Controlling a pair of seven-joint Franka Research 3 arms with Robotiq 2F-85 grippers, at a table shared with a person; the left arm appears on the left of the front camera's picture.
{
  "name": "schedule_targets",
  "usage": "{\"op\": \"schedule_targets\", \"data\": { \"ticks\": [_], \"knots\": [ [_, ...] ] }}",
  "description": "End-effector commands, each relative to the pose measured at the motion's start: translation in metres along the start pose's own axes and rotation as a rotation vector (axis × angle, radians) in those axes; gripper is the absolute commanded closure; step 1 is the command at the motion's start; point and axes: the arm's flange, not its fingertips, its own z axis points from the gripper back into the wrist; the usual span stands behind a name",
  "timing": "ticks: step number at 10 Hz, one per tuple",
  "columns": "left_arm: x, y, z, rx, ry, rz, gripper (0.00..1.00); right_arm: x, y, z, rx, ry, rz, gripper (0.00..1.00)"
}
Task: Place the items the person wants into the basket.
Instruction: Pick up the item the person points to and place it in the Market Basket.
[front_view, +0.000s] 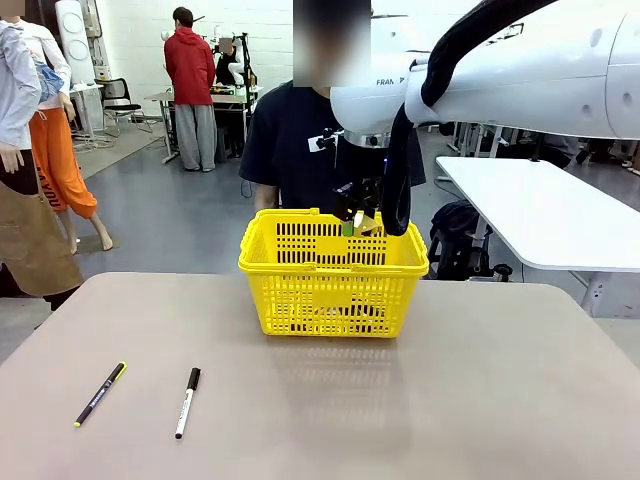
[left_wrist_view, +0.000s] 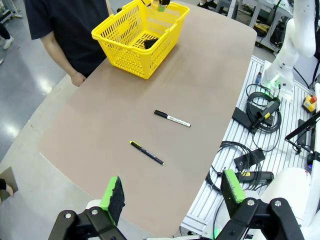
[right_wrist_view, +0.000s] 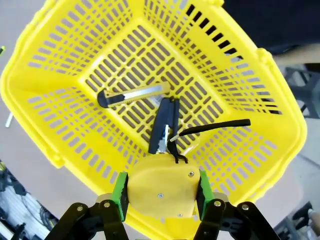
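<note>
Two pens (front_view: 100, 394) lie side by side on the near part of the counter (front_view: 480, 400) in the front view, left alone, likely because they are not among the wanted items. The yellow basket (front_view: 333, 272) sits at the far edge just before the person (front_view: 300, 150), and the right claw (front_view: 357, 222) hangs over its open top, presumably to drop its load inside. "FRAN" can be read on the white arm above.

From the left wrist view, the left claw (left_wrist_view: 172, 197) is spread wide and empty, high over the counter, well apart from the basket (left_wrist_view: 135, 40). No print on the pens is legible.

In the right wrist view, the right claw (right_wrist_view: 161, 192) is clamped on the yellow tape measure (right_wrist_view: 160, 187) by its narrow edges, its black strap (right_wrist_view: 215, 127) trailing out above the basket floor. Below it, the utility knife (right_wrist_view: 132, 95) and the black stapler (right_wrist_view: 165, 125) already rest on the slotted bottom. No label shows on them.
</note>
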Motion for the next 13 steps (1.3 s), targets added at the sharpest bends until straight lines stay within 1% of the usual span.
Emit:
{"op": "schedule_targets", "data": {
  "ticks": [1,3,4,5,7,8,10,13],
  "knots": [
    [-0.001,0.0,0.001,-0.008,-0.017,-0.022,0.0,0.0,-0.003,-0.002,-0.02,0.002,0.004,0.94],
    [-0.001,0.0,0.001,-0.008,-0.017,-0.022,0.0,0.0,-0.003,-0.002,-0.02,0.002,0.004,0.94],
    [-0.001,0.0,0.001,-0.008,-0.017,-0.022,0.0,0.0,0.0,-0.001,0.001,0.001,0.002,0.35],
    [-0.001,0.0,0.001,-0.008,-0.017,-0.022,0.0,-0.007,0.012,-0.022,-0.004,0.036,0.05,0.35],
    [-0.001,0.0,0.001,-0.008,-0.017,-0.022,0.0,-0.009,0.014,-0.047,-0.003,0.043,0.098,0.35],
    [-0.001,0.0,0.001,-0.008,-0.017,-0.022,0.0,-0.004,0.01,-0.069,0.002,0.068,0.122,0.35],
    [-0.001,0.0,0.001,-0.008,-0.017,-0.022,0.0,-0.004,0.009,-0.072,0.002,0.074,0.124,0.35],
    [-0.001,0.0,0.001,-0.008,-0.017,-0.022,0.0,0.001,0.001,-0.087,0.015,0.099,0.128,0.35]
  ]
}}
